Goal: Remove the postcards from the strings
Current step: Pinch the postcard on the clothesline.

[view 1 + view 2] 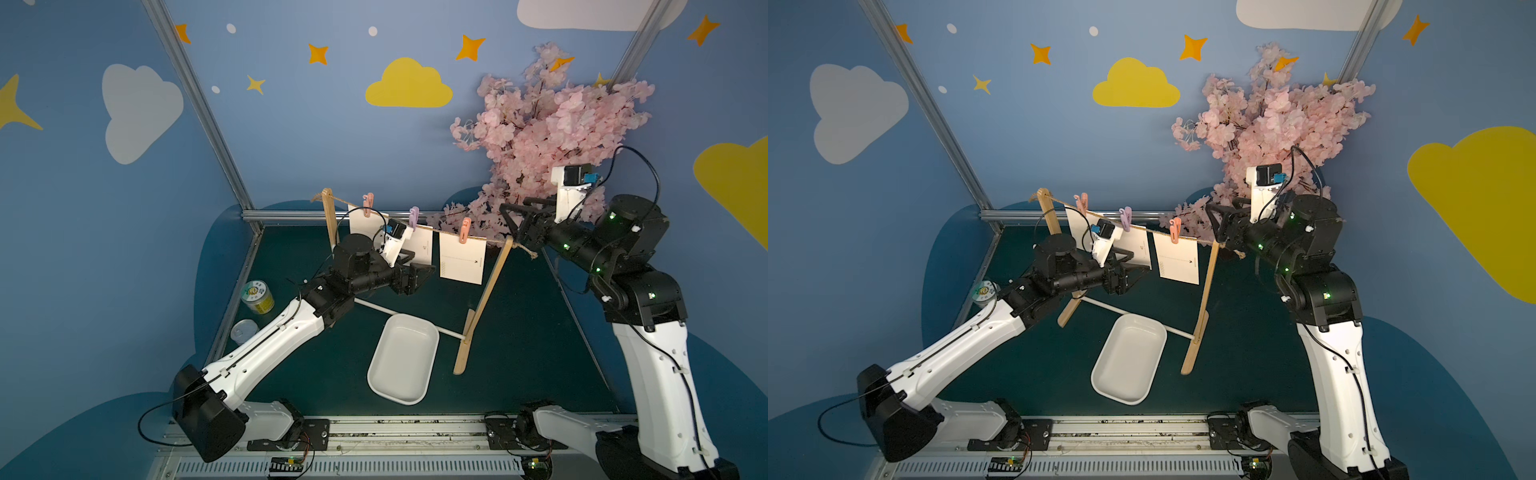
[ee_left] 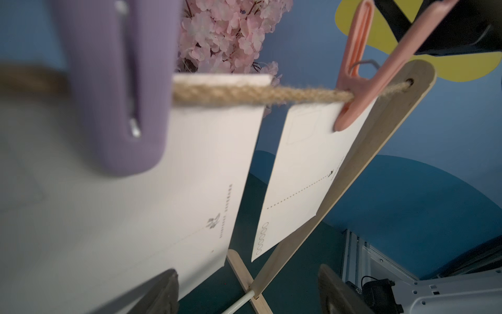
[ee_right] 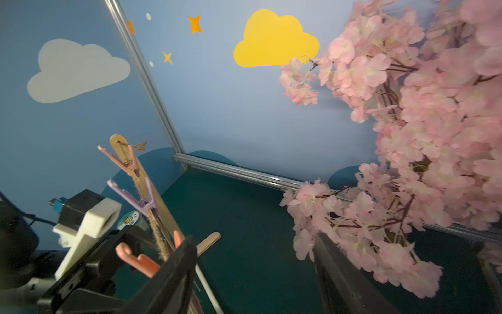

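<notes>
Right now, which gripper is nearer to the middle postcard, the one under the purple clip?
Left. The left gripper is open at the lower edge of the middle postcard. The right gripper is open beside the top of the wooden upright, beyond the next postcard.

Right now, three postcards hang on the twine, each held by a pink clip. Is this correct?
Not quite: the middle clip is purple, as both top views show. The two outer clips are pink, and all three postcards do hang on the twine.
</notes>
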